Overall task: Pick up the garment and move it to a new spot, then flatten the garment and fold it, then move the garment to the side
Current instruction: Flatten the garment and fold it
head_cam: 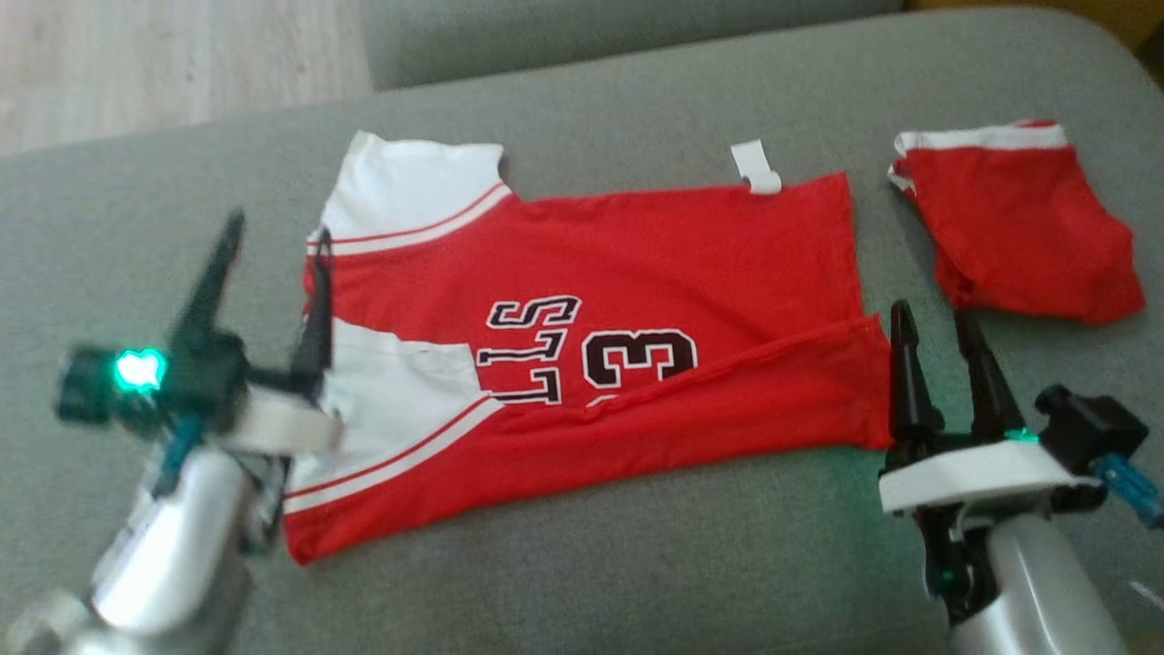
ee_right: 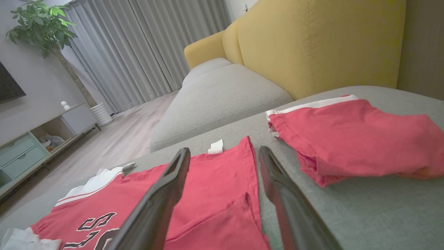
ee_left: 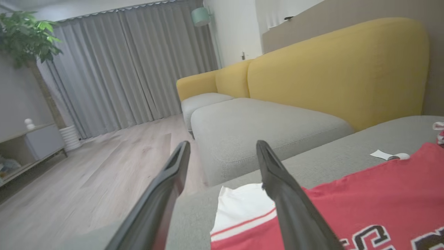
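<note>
Red jersey (head_cam: 682, 255) on grey cushion (head_cam: 637, 564)

On the red jersey (head_cam: 655, 264) I read black, white-edged letters "LLS", lying sideways, beside a figure 3 partly under a fold; the white tag (head_cam: 755, 168) is illegible to me.

head looks down, wrists low — sharing jersey (head_cam: 637, 273)

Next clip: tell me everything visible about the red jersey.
The red jersey is soft-looking cloth with white sleeves, striped trim, black lettering edged white, and a white tag at its far edge. It lies spread on the grey cushion, sleeves toward the robot's left, its near long edge folded over.
</note>
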Robot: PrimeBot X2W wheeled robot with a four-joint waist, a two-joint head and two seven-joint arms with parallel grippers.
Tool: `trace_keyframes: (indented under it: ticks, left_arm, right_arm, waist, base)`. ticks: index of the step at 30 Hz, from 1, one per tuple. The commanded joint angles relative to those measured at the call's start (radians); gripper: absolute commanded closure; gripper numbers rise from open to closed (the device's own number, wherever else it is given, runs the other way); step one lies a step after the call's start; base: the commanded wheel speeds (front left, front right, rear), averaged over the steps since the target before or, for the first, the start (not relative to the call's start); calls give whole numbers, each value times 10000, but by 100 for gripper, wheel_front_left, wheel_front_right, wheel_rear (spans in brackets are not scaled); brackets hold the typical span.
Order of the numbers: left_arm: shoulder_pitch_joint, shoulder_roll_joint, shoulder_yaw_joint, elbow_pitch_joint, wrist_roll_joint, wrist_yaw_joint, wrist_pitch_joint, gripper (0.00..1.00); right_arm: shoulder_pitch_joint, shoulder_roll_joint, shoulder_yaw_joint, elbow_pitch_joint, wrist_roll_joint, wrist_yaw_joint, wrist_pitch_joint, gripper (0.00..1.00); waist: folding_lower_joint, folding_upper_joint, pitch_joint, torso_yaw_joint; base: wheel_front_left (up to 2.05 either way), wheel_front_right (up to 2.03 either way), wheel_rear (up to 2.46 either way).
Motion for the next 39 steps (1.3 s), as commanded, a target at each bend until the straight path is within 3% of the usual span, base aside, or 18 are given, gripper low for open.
trace_keyframes:
  ticks: [1,4,5,8,19,28,37,38,39]
  left_arm:
    - [-1292,712,418,-83,154,-363,28,0]
    - [-2686,1315,95,557,319,-1300,1152,0]
    - [-3645,1677,-299,1121,407,-2193,2152,0]
    - [-4949,2022,-569,2027,345,-2711,3216,0]
    - [-7040,2629,-1865,4433,-504,-2969,4930,0]
    - [-7781,2958,-1892,5992,-1289,-2972,5427,0]
    - [-7843,2860,-2561,6365,-2467,-2973,6315,0]
    - [-7772,2855,-2765,6252,-2707,-2973,6541,18]
    - [-7700,2866,-2958,6112,-2977,-2973,6763,60]
  right_arm:
    - [-643,-20,235,-461,72,-7,-181,0]
    - [-969,-20,297,-628,237,-7,-251,0]
    - [-1175,-20,378,-739,377,-7,-286,0]
    - [-1471,-20,593,-898,671,-7,-326,0]
    - [-2095,-20,1484,-1840,1551,-7,-366,0]
    - [-1923,-20,1799,-2549,1839,-7,-368,0]
    - [-1795,-20,1536,-2677,1878,-7,-369,0]
    - [-1787,-20,1502,-2658,1863,-7,-369,0]
    - [-1783,-20,1466,-2634,1842,-7,-369,0]
  waist:
    - [-1,0,558,-297]
    - [-1,0,1078,-554]
    - [-1,0,1450,-757]
    - [-1,0,1966,-1093]
    - [-1,0,3079,-1971]
    - [-1,0,3633,-2451]
    - [-1,0,3717,-2582]
    - [-1,0,3697,-2563]
    - [-1,0,3670,-2536]
  base:
    - [0,0,0]
    - [0,0,0]
    - [0,0,0]
    - [0,0,0]
    - [0,0,0]
    - [0,0,0]
    - [0,0,0]
    - [0,0,0]
    - [0,0,0]
